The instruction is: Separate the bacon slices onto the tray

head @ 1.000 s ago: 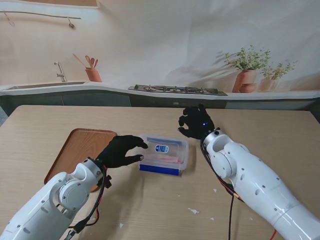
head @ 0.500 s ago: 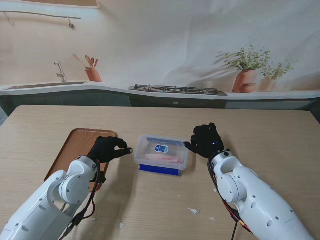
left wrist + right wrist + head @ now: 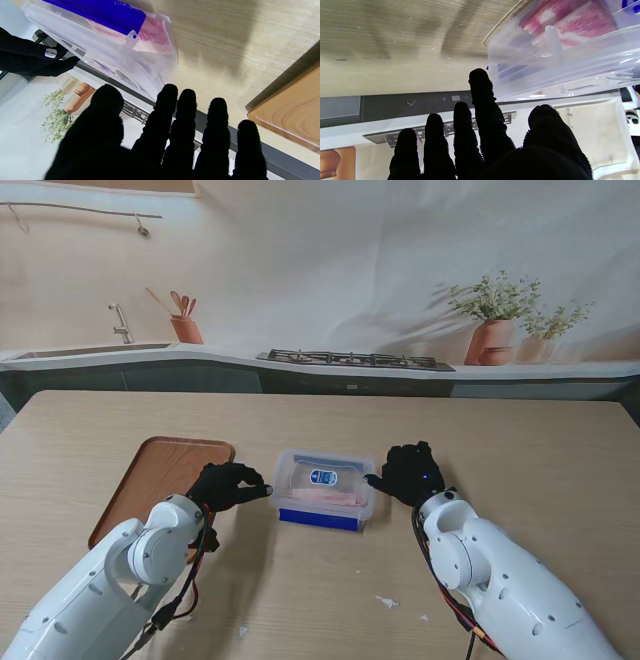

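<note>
Flanking the lidded bacon box [image 3: 325, 489] at frame centre, both robot hands, left [image 3: 226, 484] and right [image 3: 408, 473], spread and empty; steadying both ends before unclipping.

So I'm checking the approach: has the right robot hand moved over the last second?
Yes. The right robot hand came nearer to me and slightly right, from beyond the clear box's far right corner to beside its right end.

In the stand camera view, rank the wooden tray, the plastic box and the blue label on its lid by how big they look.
1. Tray: largest, though the left arm hides part of it.
2. Box: clearly smaller than the tray.
3. Label: smallest by far, a small patch on the lid.

All three lie at a similar distance, so the order looks reliable.
</note>
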